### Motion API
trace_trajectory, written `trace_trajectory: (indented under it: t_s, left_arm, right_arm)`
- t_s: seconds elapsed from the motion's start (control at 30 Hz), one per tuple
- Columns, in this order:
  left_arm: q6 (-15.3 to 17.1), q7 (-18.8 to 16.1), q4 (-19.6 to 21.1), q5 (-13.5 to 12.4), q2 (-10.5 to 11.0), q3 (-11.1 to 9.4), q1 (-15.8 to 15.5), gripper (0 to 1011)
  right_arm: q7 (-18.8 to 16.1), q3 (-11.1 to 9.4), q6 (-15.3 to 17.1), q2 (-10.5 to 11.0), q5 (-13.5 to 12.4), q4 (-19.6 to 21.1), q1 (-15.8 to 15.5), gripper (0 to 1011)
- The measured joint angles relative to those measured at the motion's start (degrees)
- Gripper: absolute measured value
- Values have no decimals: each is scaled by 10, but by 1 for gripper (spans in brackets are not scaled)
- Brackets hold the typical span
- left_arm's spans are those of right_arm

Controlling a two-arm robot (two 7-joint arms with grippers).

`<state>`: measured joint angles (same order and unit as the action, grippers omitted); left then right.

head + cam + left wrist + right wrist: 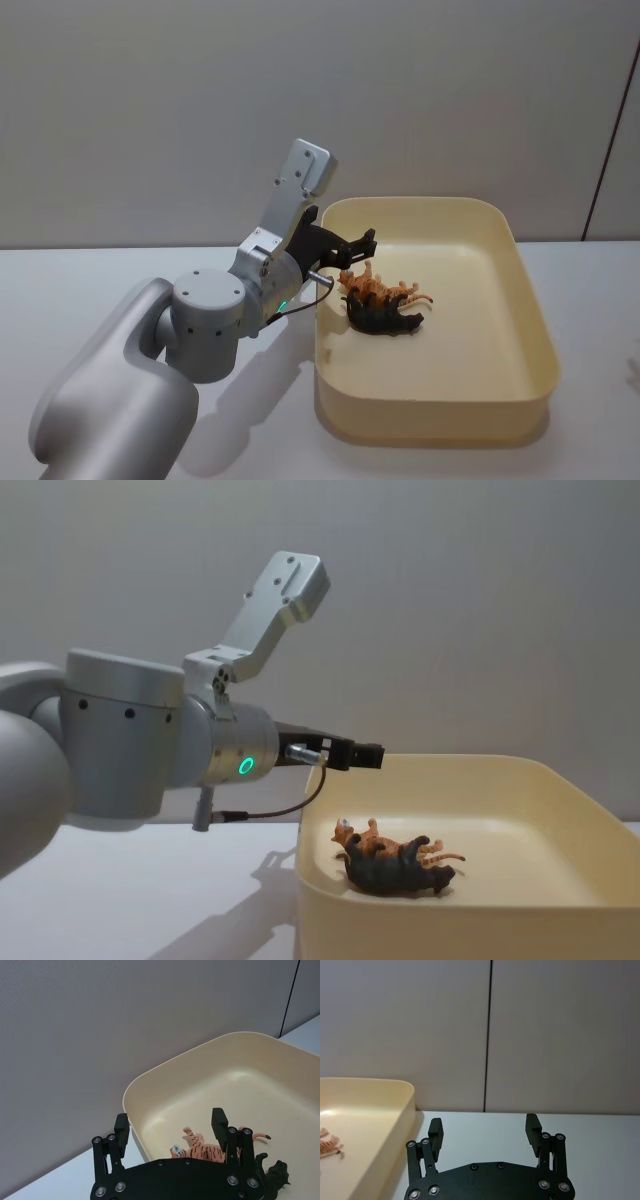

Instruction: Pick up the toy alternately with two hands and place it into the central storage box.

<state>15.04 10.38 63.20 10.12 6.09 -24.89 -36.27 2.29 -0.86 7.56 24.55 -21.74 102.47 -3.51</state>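
the left gripper (357, 241) hangs over the left rim of the box (440, 415), fingers wide apart and empty. the tiger (378, 288) and a dark animal toy (385, 321) lie touching on the box floor, so a drop looks done. the next turn seems to be the right gripper's (484, 1127); it sits spread and empty beside the box and needs a toy to reach for.

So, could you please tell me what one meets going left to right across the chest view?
The left arm → its green ring → left hand → toy animals → storage box's right wall.

Left tool (368, 752) above box (480, 785) rim; tiger (357, 838), dark toy (396, 873) inside.
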Motion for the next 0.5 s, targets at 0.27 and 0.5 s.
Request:
trace_trajectory:
  t_s: [0.27, 0.5]
  left_arm:
    - [0, 0, 0, 0, 0, 0, 0, 1001]
    - [0, 0, 0, 0, 0, 0, 0, 1002]
  right_arm:
    - [2, -20, -2, 16, 4, -7, -30, 1001]
    - [-2, -25, 0, 20, 10, -20, -43, 1001]
